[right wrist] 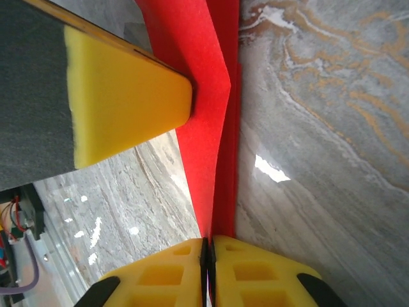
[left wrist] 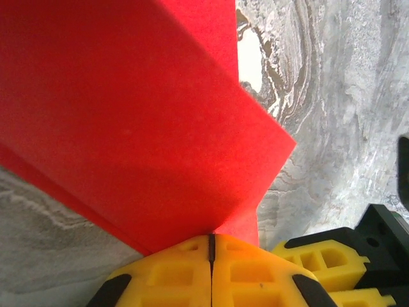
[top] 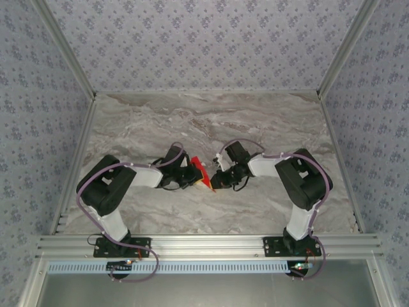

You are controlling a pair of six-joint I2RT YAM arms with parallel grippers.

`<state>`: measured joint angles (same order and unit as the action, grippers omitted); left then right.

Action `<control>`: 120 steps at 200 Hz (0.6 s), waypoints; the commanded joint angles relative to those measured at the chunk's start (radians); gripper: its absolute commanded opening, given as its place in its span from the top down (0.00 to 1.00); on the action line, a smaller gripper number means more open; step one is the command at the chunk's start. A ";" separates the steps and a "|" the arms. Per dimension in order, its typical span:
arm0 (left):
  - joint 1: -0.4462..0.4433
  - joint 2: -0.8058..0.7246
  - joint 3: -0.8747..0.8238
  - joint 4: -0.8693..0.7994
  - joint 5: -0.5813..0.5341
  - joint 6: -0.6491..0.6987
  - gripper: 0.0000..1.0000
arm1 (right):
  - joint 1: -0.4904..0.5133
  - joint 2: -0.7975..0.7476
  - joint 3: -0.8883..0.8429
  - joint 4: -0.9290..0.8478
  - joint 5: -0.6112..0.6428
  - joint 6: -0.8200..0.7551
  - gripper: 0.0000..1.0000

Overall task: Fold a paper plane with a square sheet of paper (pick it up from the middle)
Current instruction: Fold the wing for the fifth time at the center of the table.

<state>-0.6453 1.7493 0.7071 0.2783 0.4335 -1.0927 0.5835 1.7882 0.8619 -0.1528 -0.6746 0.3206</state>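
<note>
Here, the left gripper [left wrist: 211,251] is seen pinched shut on a corner of the red paper [left wrist: 128,115], which fans out from the closed jaws in folded layers. The right gripper [right wrist: 207,254] is clamped on the same paper from the opposite side, with a crease running up from its jaws. The paper is held between the two grippers, close together, over the middle of the marble table [top: 268,121].

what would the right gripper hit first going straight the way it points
the right gripper is shut on the red paper; ahead it'd likely meet the table top, depth unclear
</note>
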 commanded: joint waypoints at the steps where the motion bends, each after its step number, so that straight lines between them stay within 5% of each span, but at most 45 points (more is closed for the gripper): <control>1: -0.001 0.039 0.006 -0.124 -0.077 0.024 0.93 | 0.008 -0.097 -0.017 -0.091 0.105 -0.001 0.81; 47: -0.001 0.041 0.014 -0.137 -0.073 0.033 0.93 | 0.046 -0.203 0.006 -0.079 0.163 0.043 0.78; 90: -0.001 0.048 0.020 -0.137 -0.071 0.033 0.94 | 0.082 -0.095 0.055 -0.043 0.138 0.102 0.96; 120: -0.001 0.053 0.022 -0.138 -0.069 0.033 0.93 | 0.089 -0.032 0.080 -0.023 0.133 0.118 1.00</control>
<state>-0.6483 1.7554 0.7345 0.2340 0.4267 -1.0813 0.6666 1.7107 0.9058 -0.1875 -0.5373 0.4049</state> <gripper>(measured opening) 0.065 0.066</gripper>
